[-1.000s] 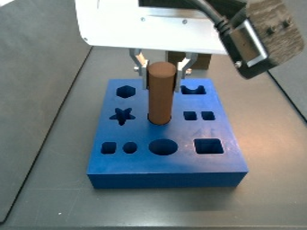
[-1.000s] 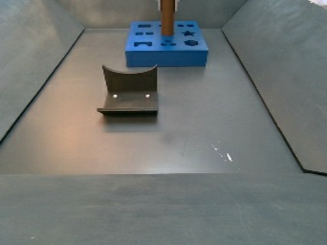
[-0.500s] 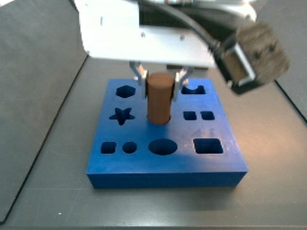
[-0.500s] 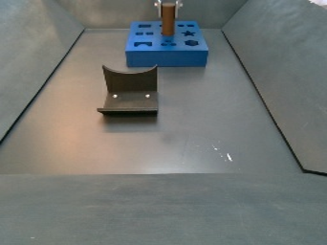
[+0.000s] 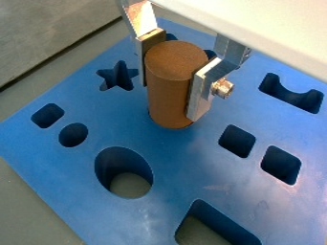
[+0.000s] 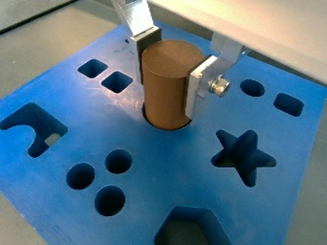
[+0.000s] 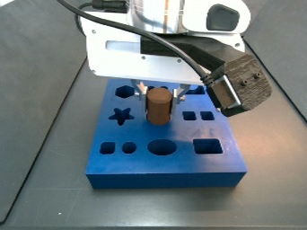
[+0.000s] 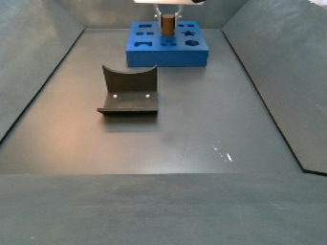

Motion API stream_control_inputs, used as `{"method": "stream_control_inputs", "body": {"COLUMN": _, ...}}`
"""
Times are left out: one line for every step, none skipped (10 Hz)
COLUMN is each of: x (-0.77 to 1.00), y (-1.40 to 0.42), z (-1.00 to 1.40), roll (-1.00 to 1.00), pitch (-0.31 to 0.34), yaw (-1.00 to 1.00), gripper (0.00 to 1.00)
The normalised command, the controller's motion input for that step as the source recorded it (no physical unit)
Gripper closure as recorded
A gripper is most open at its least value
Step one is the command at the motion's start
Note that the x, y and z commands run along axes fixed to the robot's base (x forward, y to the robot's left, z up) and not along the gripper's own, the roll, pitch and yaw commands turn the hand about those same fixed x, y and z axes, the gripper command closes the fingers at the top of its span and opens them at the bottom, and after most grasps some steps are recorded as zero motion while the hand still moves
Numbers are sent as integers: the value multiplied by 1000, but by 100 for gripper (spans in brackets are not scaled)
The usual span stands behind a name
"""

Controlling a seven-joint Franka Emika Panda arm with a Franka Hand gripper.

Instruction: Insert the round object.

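Note:
The round object is a brown wooden peg (image 5: 173, 84), upright between my gripper's fingers in both wrist views (image 6: 166, 86). My gripper (image 5: 175, 77) is shut on the peg, with one pad against each side. The peg's lower end sits in a round hole in the middle of the blue block (image 6: 134, 148). In a side view the gripper (image 7: 159, 92) is low over the block (image 7: 168, 168), and only a short length of peg (image 7: 157, 106) shows above it. The far side view shows the peg (image 8: 165, 26) and block (image 8: 151, 59) small at the back.
The block has other cut-outs: a star (image 7: 121, 115), a large oval hole (image 7: 162, 146), a square (image 7: 209, 145) and small holes. The dark fixture (image 8: 128, 91) stands on the grey floor in front of the block. Grey walls slope up on both sides.
The gripper has come down with the peg. Much less of the peg shows above the blue block than one second ago.

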Motion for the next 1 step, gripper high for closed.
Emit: {"method": "stream_control_inputs", "body": {"x": 0, "y": 0, "z": 0, "roll": 0, "pitch": 0, "yaw": 0, "gripper": 100}}
